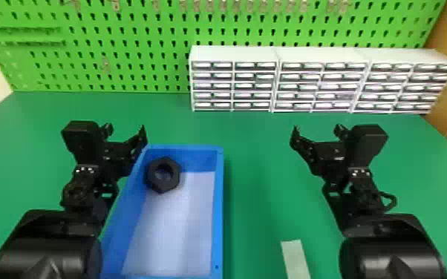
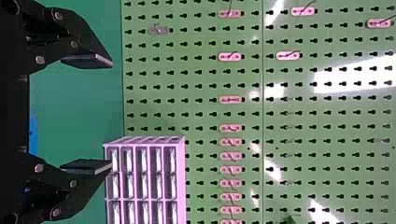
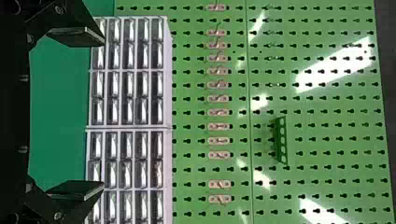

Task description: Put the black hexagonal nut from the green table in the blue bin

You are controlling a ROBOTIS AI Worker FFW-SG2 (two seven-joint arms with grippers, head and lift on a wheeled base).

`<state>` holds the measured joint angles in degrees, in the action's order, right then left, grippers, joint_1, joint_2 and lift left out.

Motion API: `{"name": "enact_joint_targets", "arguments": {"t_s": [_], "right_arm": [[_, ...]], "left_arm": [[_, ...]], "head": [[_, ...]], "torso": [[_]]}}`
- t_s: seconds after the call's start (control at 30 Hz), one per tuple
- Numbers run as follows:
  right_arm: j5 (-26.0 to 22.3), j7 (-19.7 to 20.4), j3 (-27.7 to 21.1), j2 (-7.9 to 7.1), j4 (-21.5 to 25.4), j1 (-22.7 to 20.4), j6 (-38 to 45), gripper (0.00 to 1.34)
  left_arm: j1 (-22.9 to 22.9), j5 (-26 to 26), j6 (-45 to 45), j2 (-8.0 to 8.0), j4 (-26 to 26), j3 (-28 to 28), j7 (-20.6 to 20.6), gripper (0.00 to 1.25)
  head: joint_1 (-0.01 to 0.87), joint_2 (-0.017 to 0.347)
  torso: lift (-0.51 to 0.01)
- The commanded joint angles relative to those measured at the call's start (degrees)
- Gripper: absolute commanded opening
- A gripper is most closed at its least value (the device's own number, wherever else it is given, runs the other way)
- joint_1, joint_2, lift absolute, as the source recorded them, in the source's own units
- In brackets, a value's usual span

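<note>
inside the blue rectangular plastic bin (image 1: 218, 207), the black hexagonal nut (image 1: 163, 188).
at the bin's far left corner it sits, hole showing; the black two-fingered left gripper (image 1: 126, 130) is near that corner, partly open, and the matching right gripper (image 1: 317, 129) (open wider) is well apart from the bin.

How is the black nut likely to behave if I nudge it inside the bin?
The black nut looks rigid and thick-walled, so it probably won't flex. Its six-sided outline suggests sliding rather than rolling. Near the far left corner of the blue bin, it would likely meet a wall if pushed left.
</note>
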<state>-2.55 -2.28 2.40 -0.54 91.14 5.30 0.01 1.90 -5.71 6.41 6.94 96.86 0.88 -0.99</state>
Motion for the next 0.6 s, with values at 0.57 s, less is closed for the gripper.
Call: {"name": "enact_joint_targets", "arguments": {"t_s": [0.57], "right_arm": [[2.7, 0.0, -0.2, -0.43, 0.1, 0.0, 0.6, 1.13]], "left_arm": [[0.0, 0.2, 0.0, 0.00, 0.1, 0.0, -0.1, 0.76]], "head": [[0.686, 0.051]], "torso": [[-0.096]]}}
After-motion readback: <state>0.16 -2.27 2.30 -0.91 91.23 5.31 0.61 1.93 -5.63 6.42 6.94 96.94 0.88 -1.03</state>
